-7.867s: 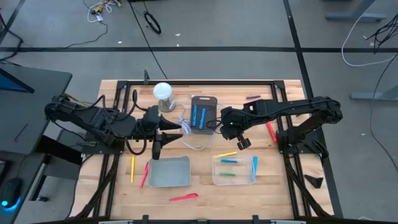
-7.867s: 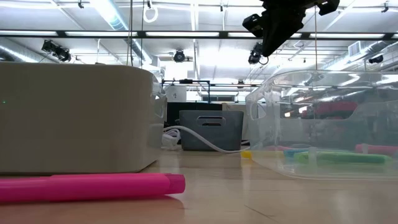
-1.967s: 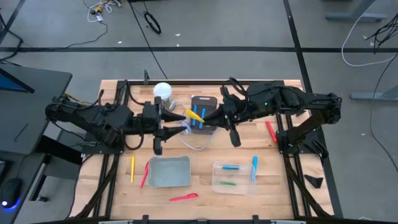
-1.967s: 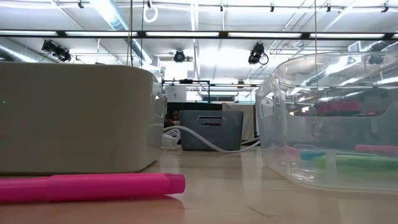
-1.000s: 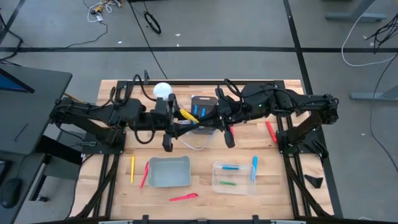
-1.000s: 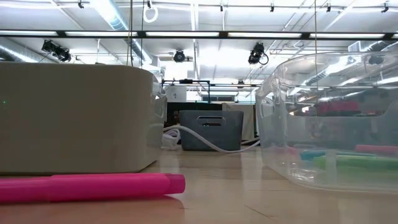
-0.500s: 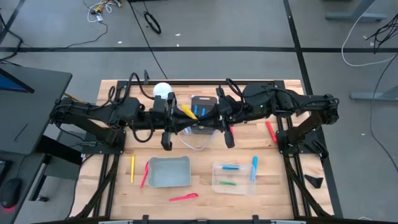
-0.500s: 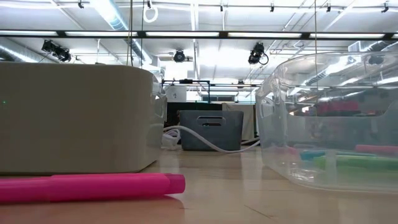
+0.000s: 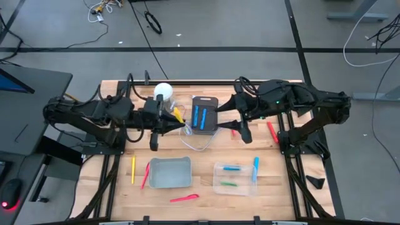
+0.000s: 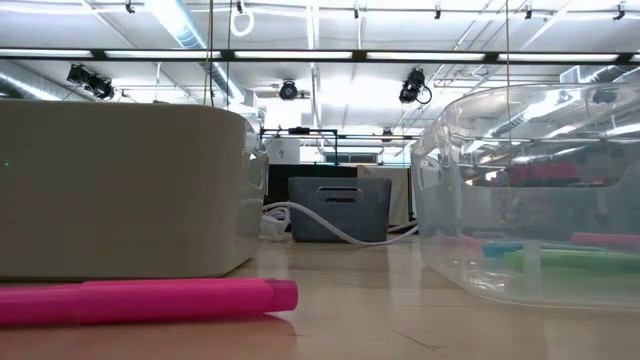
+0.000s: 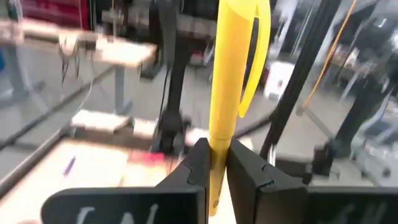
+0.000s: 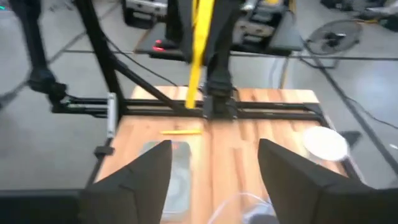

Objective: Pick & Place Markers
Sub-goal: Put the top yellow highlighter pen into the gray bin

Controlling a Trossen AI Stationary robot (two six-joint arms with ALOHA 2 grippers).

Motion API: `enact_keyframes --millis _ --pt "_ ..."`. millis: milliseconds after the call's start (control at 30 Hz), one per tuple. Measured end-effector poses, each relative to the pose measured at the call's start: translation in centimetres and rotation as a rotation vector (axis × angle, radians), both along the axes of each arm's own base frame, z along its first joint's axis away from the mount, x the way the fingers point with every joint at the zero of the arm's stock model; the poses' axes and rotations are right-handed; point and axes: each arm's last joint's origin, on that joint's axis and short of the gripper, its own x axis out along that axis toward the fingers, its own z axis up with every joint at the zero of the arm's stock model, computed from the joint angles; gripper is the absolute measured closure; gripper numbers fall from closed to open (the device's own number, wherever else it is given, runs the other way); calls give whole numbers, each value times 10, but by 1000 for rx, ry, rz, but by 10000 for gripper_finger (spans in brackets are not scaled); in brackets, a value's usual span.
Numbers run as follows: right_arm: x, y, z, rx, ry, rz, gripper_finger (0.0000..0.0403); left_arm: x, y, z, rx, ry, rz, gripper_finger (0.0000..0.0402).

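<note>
A yellow marker (image 9: 178, 114) hangs above the table's middle in my shut left gripper (image 9: 180, 120), left of the dark grey tray (image 9: 203, 100) that holds two blue markers. My right gripper (image 9: 226, 123) stands open and bare on the tray's right side, facing the left one; in the right wrist view its fingers (image 12: 134, 180) stand wide apart, with the yellow marker (image 12: 200, 37) beyond them. A clear bin (image 9: 216, 177) holds a blue and a green marker. More markers lie on the table: yellow (image 9: 133, 169), red (image 9: 145, 175), pink (image 9: 184, 199) and red (image 9: 272, 132). My left gripper pinches the yellow marker's barrel (image 11: 216, 140) between its two fingers, near the end away from the clipped cap (image 11: 249, 56). The fingers come level from the table's left and lie across the marker. The marker stands about upright, lifted clear of the table.
A grey bin (image 9: 170, 172) sits near the front left, beside the clear bin. A white coiled cable (image 9: 197, 140) lies in front of the tray, and a white round object (image 9: 164, 91) stands at the back. A blue marker (image 9: 255, 169) lies by the clear bin's right side.
Both grippers met at the yellow marker above the tray's left side. My right gripper has let go of it and drawn back toward the table's right edge. My left gripper has drawn back toward the left edge with the marker, which stays clear of the table.
</note>
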Motion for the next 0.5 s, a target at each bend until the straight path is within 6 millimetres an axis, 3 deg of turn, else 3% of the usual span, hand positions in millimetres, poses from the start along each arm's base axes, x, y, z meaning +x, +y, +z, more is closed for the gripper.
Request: enact_keyframes --millis 333,500 --pt "-3 -5 -2 -31 31 -49 154 -6 -1 -16 -75 386 -41 368" --pt "-3 -11 -2 -42 37 -66 158 -9 0 -6 -47 543 -25 368"
